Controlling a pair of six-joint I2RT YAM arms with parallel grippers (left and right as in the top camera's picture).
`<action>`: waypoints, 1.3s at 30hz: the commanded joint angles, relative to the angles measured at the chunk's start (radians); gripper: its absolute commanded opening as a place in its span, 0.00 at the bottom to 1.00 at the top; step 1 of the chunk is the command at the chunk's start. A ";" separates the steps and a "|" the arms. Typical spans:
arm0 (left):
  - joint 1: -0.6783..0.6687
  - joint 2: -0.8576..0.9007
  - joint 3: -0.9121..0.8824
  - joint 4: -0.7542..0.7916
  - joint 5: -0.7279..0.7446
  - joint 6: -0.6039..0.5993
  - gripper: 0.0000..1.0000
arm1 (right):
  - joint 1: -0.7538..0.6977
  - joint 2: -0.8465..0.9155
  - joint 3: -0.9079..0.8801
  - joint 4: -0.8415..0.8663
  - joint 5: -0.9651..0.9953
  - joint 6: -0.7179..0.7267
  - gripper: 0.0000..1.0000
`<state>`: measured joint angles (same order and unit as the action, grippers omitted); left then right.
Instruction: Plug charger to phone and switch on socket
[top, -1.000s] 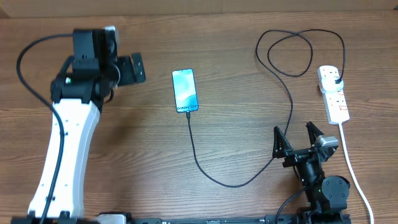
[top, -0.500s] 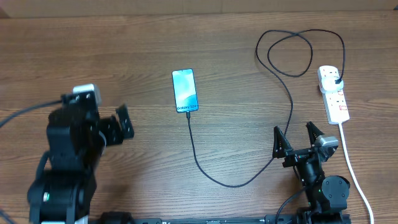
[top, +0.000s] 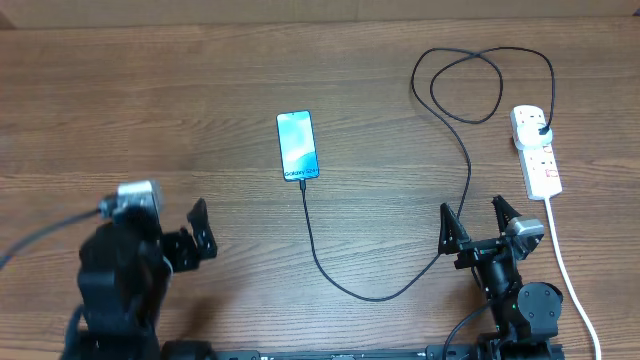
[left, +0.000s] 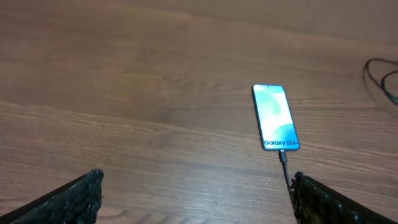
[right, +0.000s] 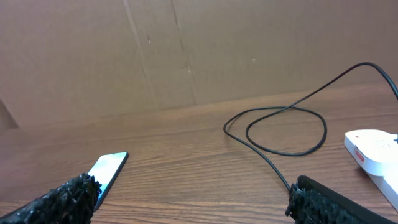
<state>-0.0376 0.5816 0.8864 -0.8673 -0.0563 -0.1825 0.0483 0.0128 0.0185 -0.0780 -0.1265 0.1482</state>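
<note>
Wood-grain bench (top: 200, 100), brown cardboard wall behind it. The phone (top: 297, 146) lies flat mid-bench with its screen lit, and the charger (top: 318, 262) meets its near short edge. The black cable loops off right to a plug seated in the socket (top: 537, 152). The left claw (top: 203, 231) gapes wide and empty, well apart from the phone. The right claw (top: 470, 206) is just as wide, holding nothing, well above the cable.

You see a brown wooden table (top: 150, 90). On it lie the phone (top: 297, 145), the black charger (top: 375, 298) and the white socket (top: 537, 150).
</note>
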 joint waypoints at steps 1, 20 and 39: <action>0.000 -0.101 -0.123 0.064 0.009 0.031 1.00 | 0.003 -0.010 -0.011 0.004 0.001 -0.008 1.00; 0.048 -0.517 -0.715 0.676 0.049 0.018 1.00 | 0.003 -0.010 -0.011 0.004 0.001 -0.008 1.00; 0.074 -0.578 -0.882 0.829 -0.051 -0.121 1.00 | 0.003 -0.010 -0.011 0.004 0.001 -0.008 1.00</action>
<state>0.0277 0.0151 0.0185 -0.0231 -0.0551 -0.2474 0.0483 0.0128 0.0185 -0.0780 -0.1261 0.1482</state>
